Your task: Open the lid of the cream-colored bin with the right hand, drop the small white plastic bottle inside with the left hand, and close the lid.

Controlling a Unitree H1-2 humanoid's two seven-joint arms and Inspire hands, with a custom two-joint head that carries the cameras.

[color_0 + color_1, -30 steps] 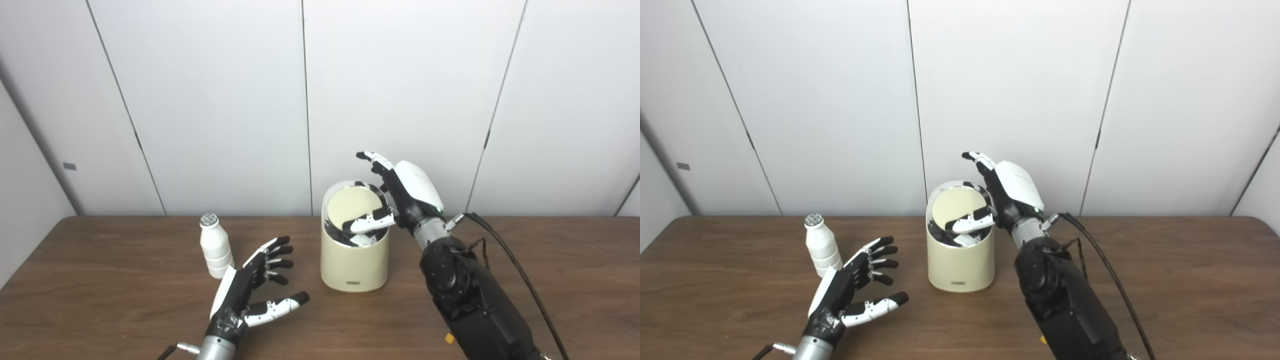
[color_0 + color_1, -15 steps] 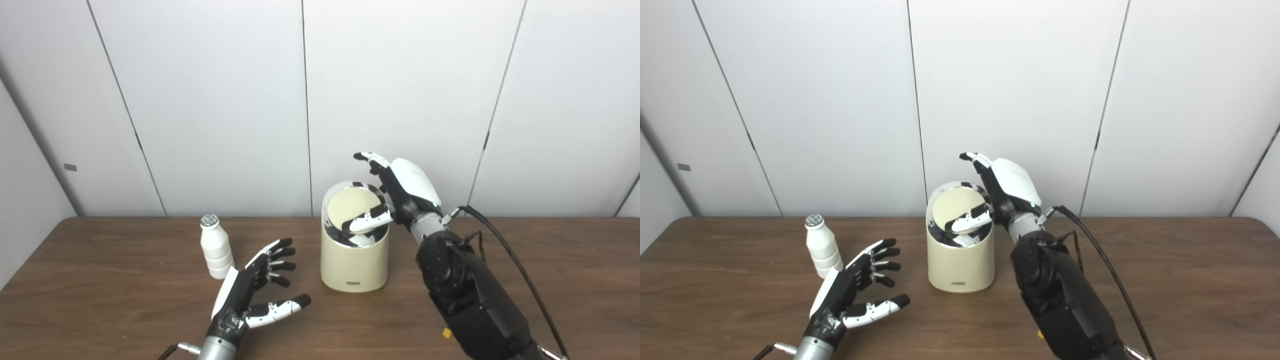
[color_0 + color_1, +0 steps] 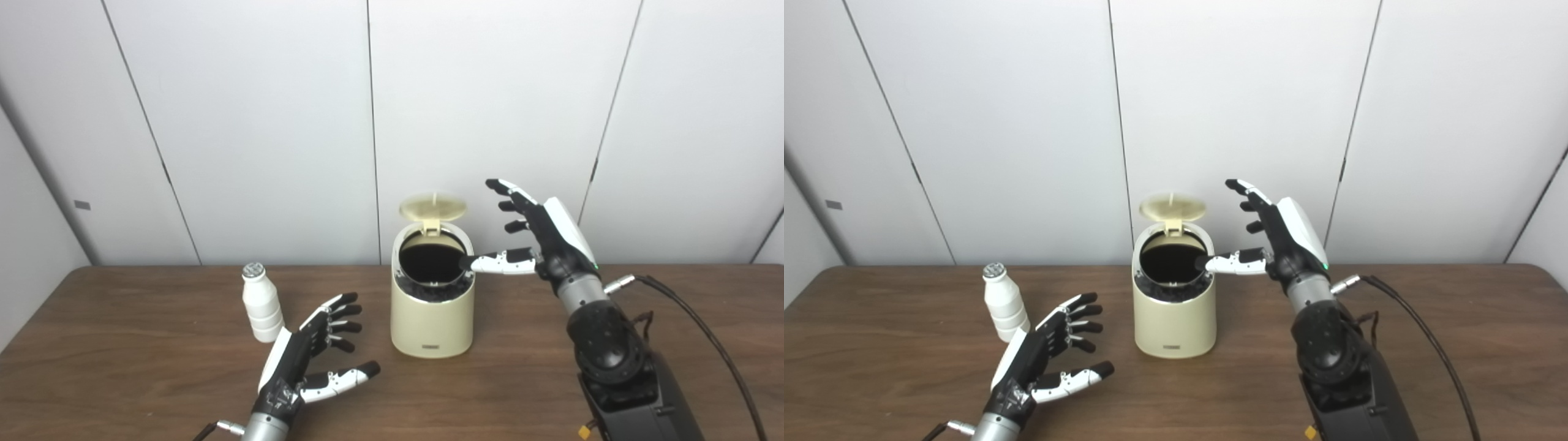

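Cream plastic forms the bin (image 3: 432,318), which stands upright near the middle of the counter (image 3: 122,367), a little closer to the counter's far edge than to its near one. Its round lid (image 3: 432,207) is flipped up on the hinge at the back of the rim and stands well above the opening, showing its pale underside. The mouth of the bin is dark, and nothing inside can be made out.

The right hand (image 3: 539,236) is raised just beside the bin on the side toward the counter's right edge, at about the height of the rim. Its fingers (image 3: 511,193) are spread apart and point up and toward the lid, holding nothing. The thumb reaches sideways toward the rim, with its dark tip at or just over the edge of the opening; whether it touches the rim cannot be told.

The small white plastic bottle (image 3: 260,303) stands upright on the counter toward the left edge from the bin, well apart from it, with its silvery cap on top. The left hand (image 3: 306,358) hovers low over the counter between the bottle and the bin, nearer the near edge than either. Its palm faces the bin, its fingers (image 3: 340,312) are fanned out with dark tips, and its thumb sticks out toward the bin's base; it grips nothing. The back of this hand lies just beside the lower part of the bottle.
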